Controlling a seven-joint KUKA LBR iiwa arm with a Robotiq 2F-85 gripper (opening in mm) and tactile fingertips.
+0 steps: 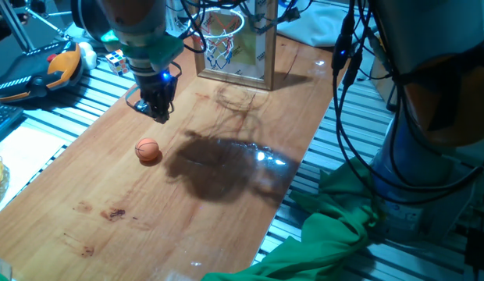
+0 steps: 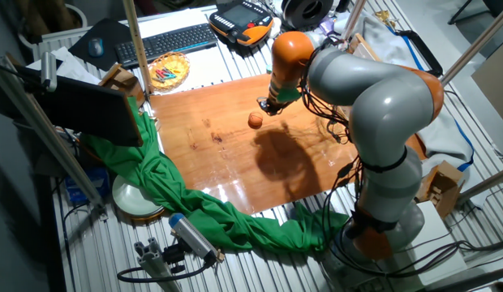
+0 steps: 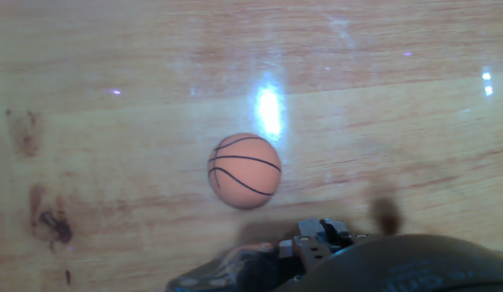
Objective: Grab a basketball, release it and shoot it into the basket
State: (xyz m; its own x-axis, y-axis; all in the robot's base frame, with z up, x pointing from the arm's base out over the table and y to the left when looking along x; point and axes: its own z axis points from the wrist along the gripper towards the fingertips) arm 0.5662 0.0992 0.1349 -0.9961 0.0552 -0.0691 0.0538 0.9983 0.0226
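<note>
**Gripper above the table, ball not yet grasped**

In one fixed view the gripper (image 1: 159, 112) hung over the wooden table (image 1: 226, 211), the basketball (image 1: 148, 150) nearer and slightly left, the basket (image 1: 224, 35) far behind. The other fixed view showed ball and claw apart. The hand view centred the ball; whether the fingers were spread I cannot tell. A good grasp likely needed centring, then descending.

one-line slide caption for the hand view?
Hand view: basketball resting free on the wooden table, just ahead of the gripper.
</note>
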